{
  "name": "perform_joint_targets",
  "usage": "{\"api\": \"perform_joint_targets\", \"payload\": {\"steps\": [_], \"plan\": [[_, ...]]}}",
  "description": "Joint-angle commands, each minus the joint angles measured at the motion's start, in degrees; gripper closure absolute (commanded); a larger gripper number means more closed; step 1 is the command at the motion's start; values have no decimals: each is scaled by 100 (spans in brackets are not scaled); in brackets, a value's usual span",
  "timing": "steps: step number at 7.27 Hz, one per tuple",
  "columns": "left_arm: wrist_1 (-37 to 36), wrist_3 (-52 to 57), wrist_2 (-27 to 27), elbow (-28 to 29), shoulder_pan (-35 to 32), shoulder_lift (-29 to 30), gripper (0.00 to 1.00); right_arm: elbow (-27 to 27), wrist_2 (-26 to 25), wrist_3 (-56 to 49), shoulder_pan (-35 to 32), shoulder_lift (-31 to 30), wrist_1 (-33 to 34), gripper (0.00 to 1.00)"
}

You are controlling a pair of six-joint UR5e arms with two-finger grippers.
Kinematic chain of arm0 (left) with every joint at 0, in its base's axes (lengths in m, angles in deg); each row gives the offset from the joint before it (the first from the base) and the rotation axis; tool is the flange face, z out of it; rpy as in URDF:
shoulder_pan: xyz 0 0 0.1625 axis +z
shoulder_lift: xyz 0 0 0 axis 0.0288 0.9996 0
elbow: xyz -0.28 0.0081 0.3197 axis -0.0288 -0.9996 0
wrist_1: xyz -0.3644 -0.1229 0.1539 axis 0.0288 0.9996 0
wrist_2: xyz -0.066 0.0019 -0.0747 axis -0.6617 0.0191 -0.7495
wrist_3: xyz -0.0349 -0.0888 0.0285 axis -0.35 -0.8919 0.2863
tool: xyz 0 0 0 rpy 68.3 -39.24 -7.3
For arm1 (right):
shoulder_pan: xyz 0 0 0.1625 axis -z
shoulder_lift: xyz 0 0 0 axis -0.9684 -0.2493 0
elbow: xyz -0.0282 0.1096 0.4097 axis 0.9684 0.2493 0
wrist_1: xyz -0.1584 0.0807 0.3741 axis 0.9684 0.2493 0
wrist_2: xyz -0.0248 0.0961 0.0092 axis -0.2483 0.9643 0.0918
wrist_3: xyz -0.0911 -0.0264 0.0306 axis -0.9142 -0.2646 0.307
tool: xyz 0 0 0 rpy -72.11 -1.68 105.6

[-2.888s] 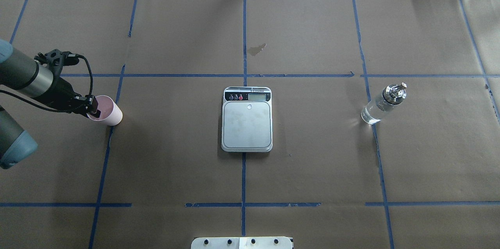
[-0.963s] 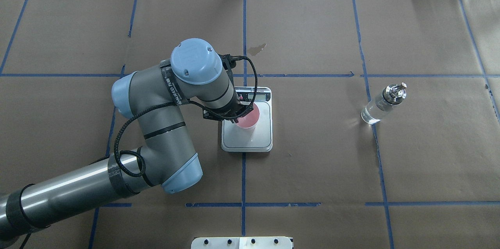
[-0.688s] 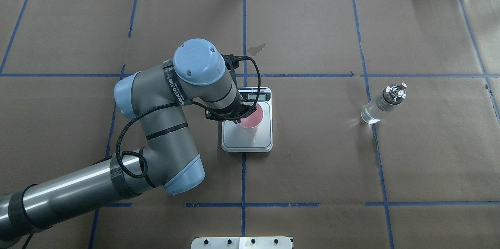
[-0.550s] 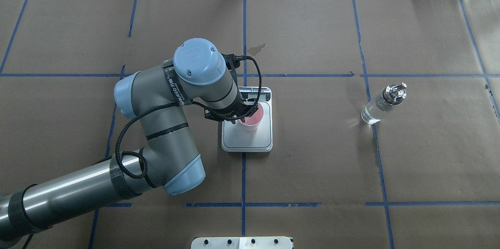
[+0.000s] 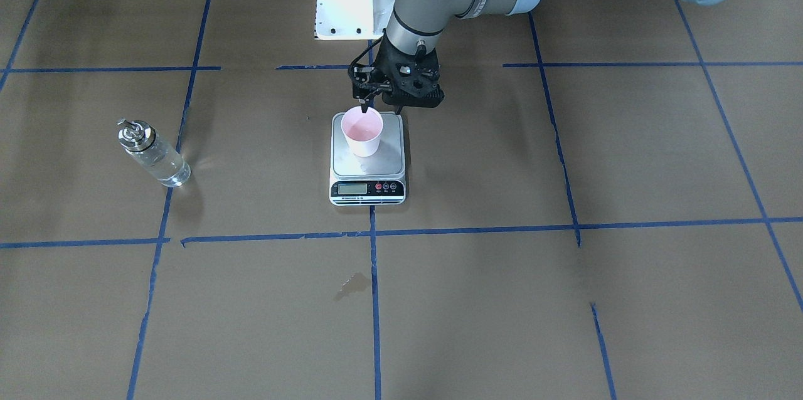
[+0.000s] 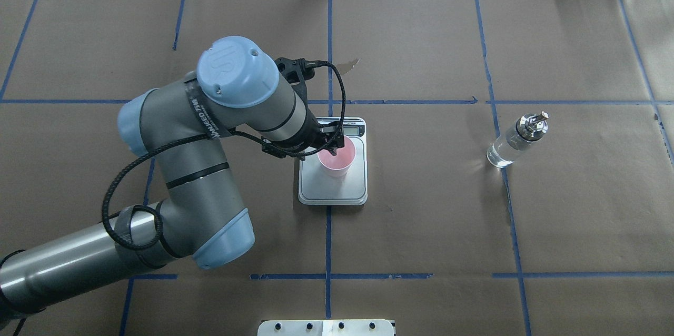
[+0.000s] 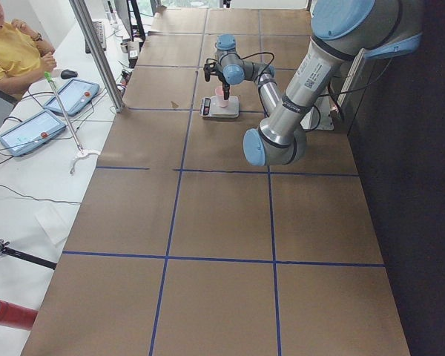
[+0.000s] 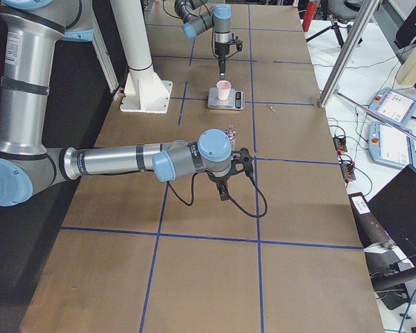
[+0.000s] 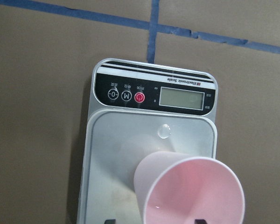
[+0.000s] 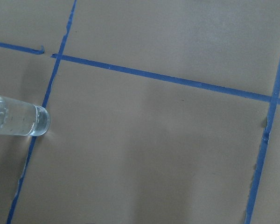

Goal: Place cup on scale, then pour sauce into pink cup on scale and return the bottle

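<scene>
The cup (image 6: 336, 159) stands upright on the steel platform of the scale (image 6: 337, 191), which sits at the middle of the counter (image 6: 421, 220). The left tool (image 5: 367, 95) hangs above the cup, clear of its rim. In the left wrist view its two fingertips show well apart, one outside the cup's wall and one over the pink inside, so it is part open and grips nothing. The bottle (image 6: 516, 141) stands on the counter on the robot's right, well apart from the scale. The right tool (image 8: 223, 189) hovers near the bottle without touching it; it is wide open.
</scene>
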Motion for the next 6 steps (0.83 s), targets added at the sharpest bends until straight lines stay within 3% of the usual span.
{"api": "perform_joint_targets", "payload": {"steps": [1, 2, 4, 5, 6], "plan": [[7, 30, -8, -168, -198, -118, 35, -152, -1036, 1114, 829, -5, -889, 4], [-10, 387, -8, -193, -408, -188, 35, -153, -1451, 2211, 1418, -67, -1785, 2], [-2, 924, -8, -211, -760, -416, 35, -336, -2172, 3375, 2455, -443, -2887, 2], [-2, 979, -8, -211, -944, -478, 35, -511, -2498, 4087, 3044, -471, -3084, 2], [7, 1075, -26, -220, -1128, -583, 35, -852, -3171, 5007, 3902, -471, -3077, 1]]}}
